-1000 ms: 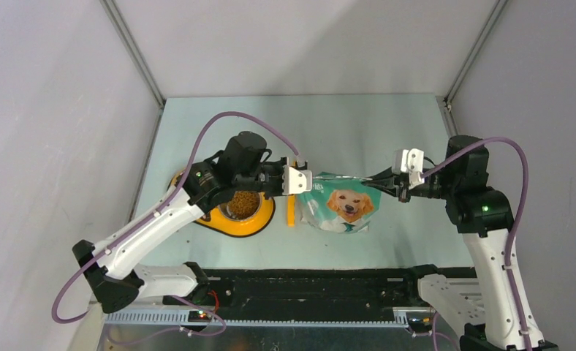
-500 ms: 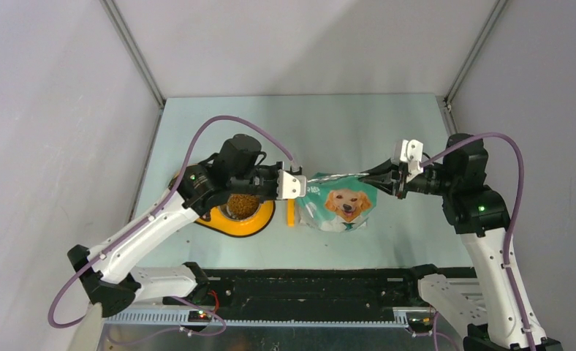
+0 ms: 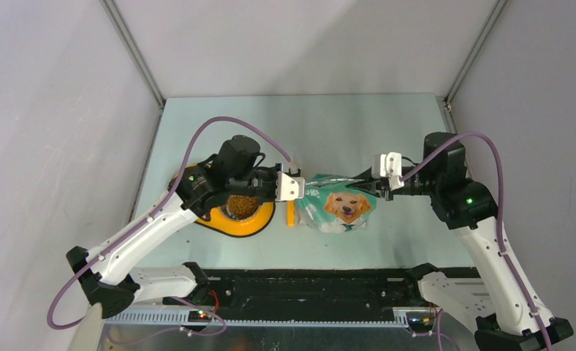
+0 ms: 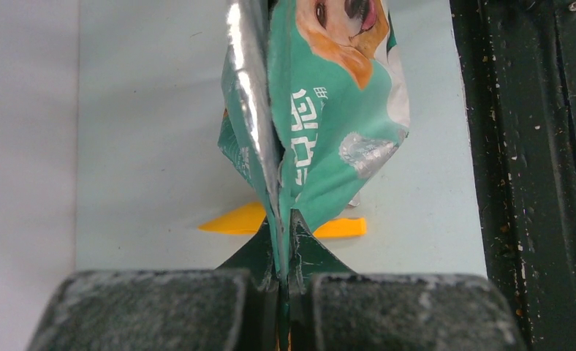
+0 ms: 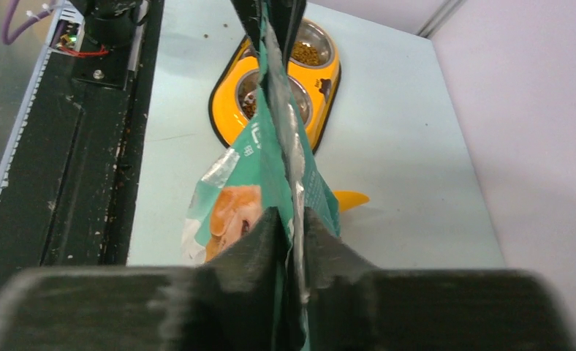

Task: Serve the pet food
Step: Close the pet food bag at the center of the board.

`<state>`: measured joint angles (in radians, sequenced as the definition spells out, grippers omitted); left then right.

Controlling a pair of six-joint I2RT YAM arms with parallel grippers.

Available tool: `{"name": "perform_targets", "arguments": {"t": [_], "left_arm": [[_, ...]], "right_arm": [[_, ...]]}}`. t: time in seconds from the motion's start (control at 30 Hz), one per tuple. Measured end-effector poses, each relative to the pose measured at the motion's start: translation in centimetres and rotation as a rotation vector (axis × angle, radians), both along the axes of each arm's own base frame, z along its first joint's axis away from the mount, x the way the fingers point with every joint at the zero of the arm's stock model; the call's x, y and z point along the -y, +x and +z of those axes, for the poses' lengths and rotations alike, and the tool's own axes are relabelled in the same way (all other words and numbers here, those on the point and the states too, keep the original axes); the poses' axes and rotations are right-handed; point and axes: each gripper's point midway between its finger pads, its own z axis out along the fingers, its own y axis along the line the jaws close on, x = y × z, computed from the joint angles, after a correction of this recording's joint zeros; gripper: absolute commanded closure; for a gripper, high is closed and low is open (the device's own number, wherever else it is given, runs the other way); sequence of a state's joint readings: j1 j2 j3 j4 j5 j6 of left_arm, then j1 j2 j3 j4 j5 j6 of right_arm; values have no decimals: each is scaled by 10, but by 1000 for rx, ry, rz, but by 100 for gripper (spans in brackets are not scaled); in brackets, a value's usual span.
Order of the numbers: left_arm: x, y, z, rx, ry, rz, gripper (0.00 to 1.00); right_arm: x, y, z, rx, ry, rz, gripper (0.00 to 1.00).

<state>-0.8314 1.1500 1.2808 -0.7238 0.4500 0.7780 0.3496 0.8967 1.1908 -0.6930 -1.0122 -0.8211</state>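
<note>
The pale green worktop (image 3: 387,124) is seen from above, with both arms reaching in toward its middle. The green-and-white bag (image 3: 343,205), printed with a dog, is held up between them by its top seam, which is stretched from one hand to the other. Whether its base rests on the worktop cannot be told. Just beside it on the left lies the orange double-bowl feeder (image 3: 259,219).

The main risk is judged to lie on the right side. If that end of the seam is let go while the bag is unsupported, the bag could swing or slump from the left corner alone. Kibble could then be spilled through the mouth onto the worktop, or the bag dropped onto the feeder. A pinch on a thin, slick foil seam could also slip.

The left hand (image 3: 300,181) is closed tight on the left corner of the seam, its pads pressed together on the foil. The right hand (image 5: 291,241) is set astride the right end of the seam, a finger close on each side. Whether it is gripped there or merely bracketed cannot be told.

An orange scoop (image 3: 291,212) lies flat between feeder and bag. The pet food (image 3: 243,203) is seen as brown pellets in the feeder's bowls.
</note>
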Motion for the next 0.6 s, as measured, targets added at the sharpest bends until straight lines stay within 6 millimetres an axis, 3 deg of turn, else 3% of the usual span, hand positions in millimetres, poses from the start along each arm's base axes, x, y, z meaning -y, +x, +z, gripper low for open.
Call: {"name": "perform_targets", "arguments": {"t": [0.07, 0.23, 0.27, 0.4, 0.5, 0.57, 0.6], "left_arm": [[0, 0, 0, 0, 1, 2, 100], [-1, 1, -1, -3, 3, 5, 100], [-1, 1, -1, -2, 3, 5, 100], [-2, 1, 0, -2, 1, 7, 100], [-2, -1, -1, -4, -3, 1, 100], [-3, -2, 0, -8, -5, 4, 100], [-3, -2, 0, -9, -6, 5, 100]], "right_arm": [[-3, -3, -3, -5, -11, 14, 100], [-5, -4, -3, -25, -31, 15, 98], [-6, -3, -2, -29, -34, 14, 90], [-8, -3, -1, -33, -44, 2, 71], [-13, -4, 0, -16, -56, 9, 66], [-17, -5, -1, -3, -73, 14, 70], [-19, -6, -1, 1, -83, 16, 85]]}}
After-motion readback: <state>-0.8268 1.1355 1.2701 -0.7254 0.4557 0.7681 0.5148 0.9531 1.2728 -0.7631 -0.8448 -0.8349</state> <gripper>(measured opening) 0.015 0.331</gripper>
